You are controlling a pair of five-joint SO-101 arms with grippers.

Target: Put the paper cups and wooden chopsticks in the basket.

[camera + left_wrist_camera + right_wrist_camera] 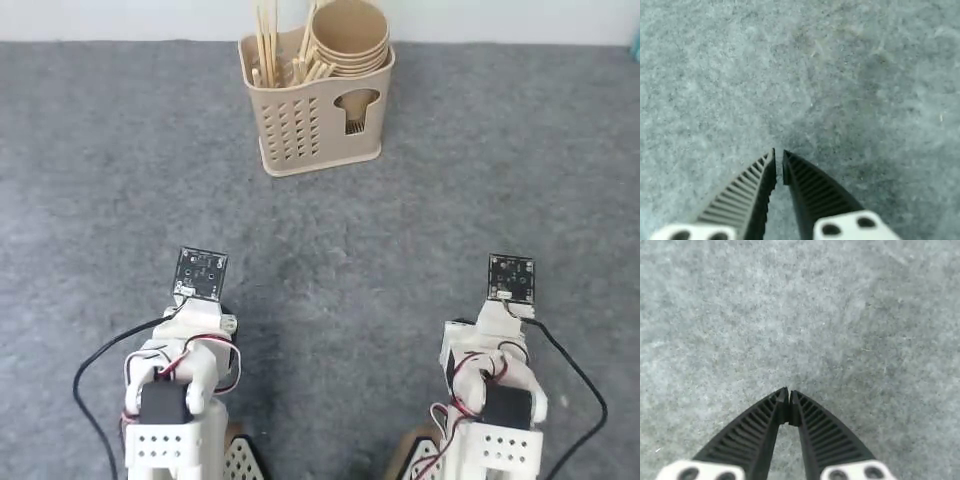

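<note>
The cups (350, 35) sit nested in one stack inside the basket (318, 125), on one side of it. The chopsticks (268, 40) stand upright in the same basket, just beside the cups, their ends rising above its rim. The basket stands on the grey counter (400, 250). Well apart from the basket, an arm (185, 400) and a second arm (495, 395) sit folded low. The left gripper (778, 155) points down at bare counter, its jaws all but closed with a thin slit between the tips, holding nothing. The right gripper (788, 394) also faces bare counter, tips pressed together and empty.
</note>
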